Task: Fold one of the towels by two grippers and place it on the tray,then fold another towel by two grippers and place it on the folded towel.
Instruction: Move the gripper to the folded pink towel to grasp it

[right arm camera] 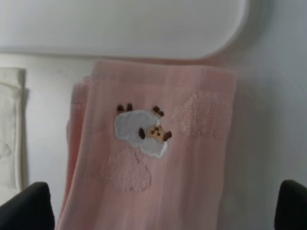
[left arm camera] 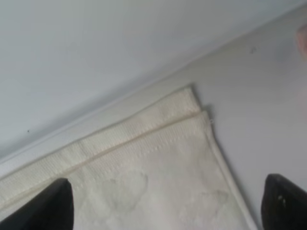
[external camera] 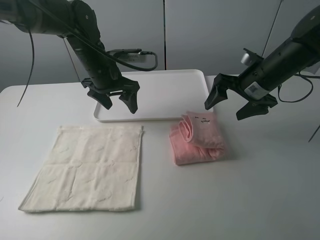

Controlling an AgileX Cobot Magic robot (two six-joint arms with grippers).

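The pale pink towel lies folded into a thick bundle on the table, just in front of the white tray and not on it. Its sheep patch faces up in the right wrist view. My right gripper hangs open above the bundle's far right side, holding nothing. The cream towel lies spread flat at front left. Over the tray's front left rim my left gripper hovers open and empty. The left wrist view shows the cream towel's far right corner between the dark fingertips.
The tray holds nothing. The white table runs bare to the right of the pink bundle. A cable and a grey plug block on my left arm hang above the tray's back edge. The cream towel's edge shows beside the pink bundle.
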